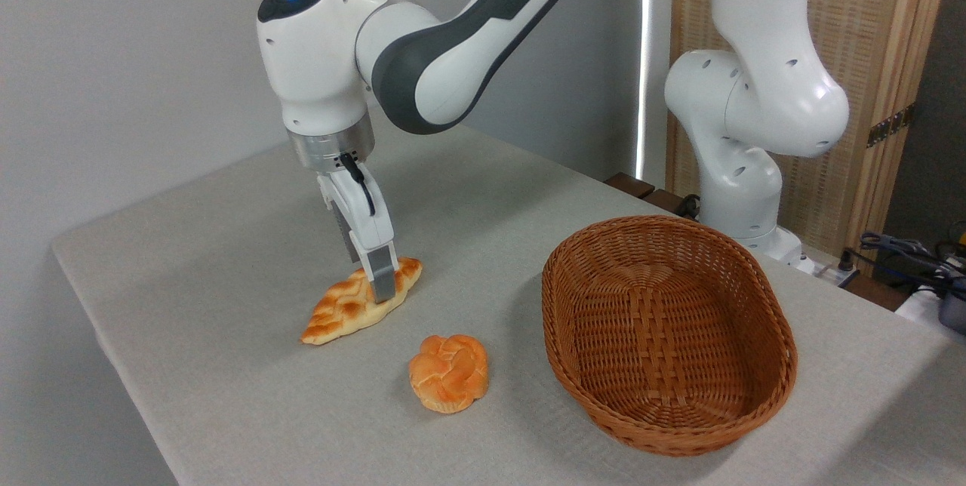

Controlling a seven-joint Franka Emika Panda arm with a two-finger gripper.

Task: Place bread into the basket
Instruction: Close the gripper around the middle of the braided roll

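Because the long braided golden loaf [361, 302] lies flat on the grey table [189, 259], well left of the empty oval brown wicker basket [762, 297], the white arm's pincer [381, 286] descends vertically over its right half. One finger crosses the loaf's near side; whether the jaws have clamped it, I cannot tell.
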